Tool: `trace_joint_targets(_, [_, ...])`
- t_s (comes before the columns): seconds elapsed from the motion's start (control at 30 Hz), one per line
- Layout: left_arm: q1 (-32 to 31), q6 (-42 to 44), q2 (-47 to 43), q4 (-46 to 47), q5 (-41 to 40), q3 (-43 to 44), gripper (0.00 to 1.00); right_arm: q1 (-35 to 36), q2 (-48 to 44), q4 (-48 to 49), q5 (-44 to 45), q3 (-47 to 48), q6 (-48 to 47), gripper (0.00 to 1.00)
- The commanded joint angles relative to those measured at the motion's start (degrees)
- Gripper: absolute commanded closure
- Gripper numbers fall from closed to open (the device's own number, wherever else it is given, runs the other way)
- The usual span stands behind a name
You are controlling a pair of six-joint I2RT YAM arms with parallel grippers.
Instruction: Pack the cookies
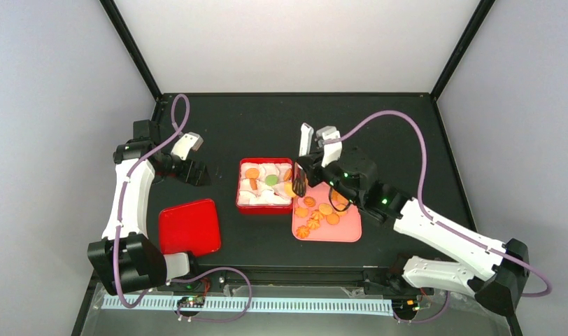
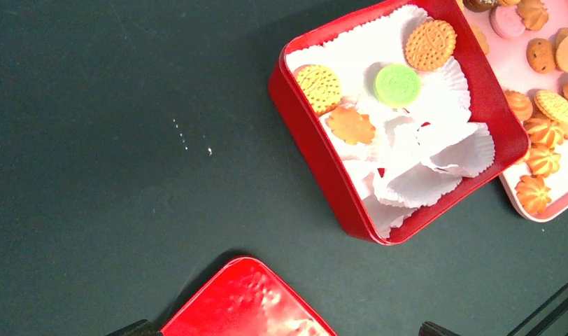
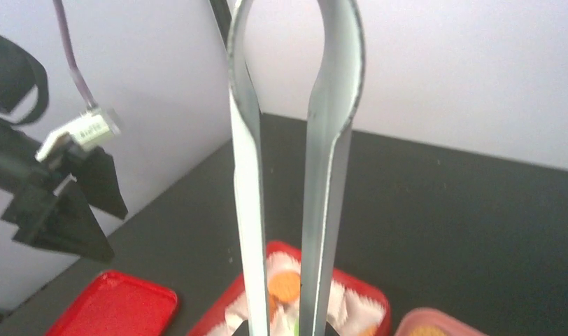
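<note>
The table (image 1: 267,119) carried everything within reach of both arms. The lid (image 1: 189,227) lay flat at the left, well apart from the box (image 1: 240,187), which we judged left the opening free for filling. The box sat at centre, and the pink tray (image 1: 345,232) lay just beside its right wall, so each transfer would be short.

The left pincer (image 1: 199,159) hung spread and empty above the table left of the box. Its camera looked down on box and lid, and we took it to be parked out of the way. The right pincer (image 1: 313,164) was clamped on the tongs (image 1: 306,140), loop end up and tips down over the box's right edge. That hold lets a squeeze of the fingers close the tongs. A yellowish spot showed at the tips, possibly a cookie, but we could not be sure.

White paper cups (image 2: 435,150) lined the box, most of them unfilled. The cookies (image 1: 322,210) were mostly on the tray; four, one green, rested in cups toward the box's far side. We judged the packing barely begun.
</note>
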Motion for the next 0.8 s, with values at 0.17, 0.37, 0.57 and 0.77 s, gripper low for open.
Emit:
trace_joint_targets(0.17, [0.28,0.21,-0.51,-0.87,1.26,0.48,0.01,-0.16,18.19,3.20,-2.02,16.19,-5.36,0.98])
trace_joint_targets(0.37, [0.30,0.10,-0.78,-0.59,1.31,-0.06,0.01,-1.09,33.64,1.47,-3.62,27.50,-6.59,0.98])
trace_joint_targets(0.57, [0.28,0.14,-0.76,-0.26,0.94,-0.55,0.01,-2.16,40.38,1.64,-4.55,31.14,-6.06,0.98])
trace_joint_targets(0.77, [0.31,0.17,-0.26,-0.02,0.47,-0.56,0.01,-2.23,42.11,1.73,-6.97,30.76,-5.16,0.90])
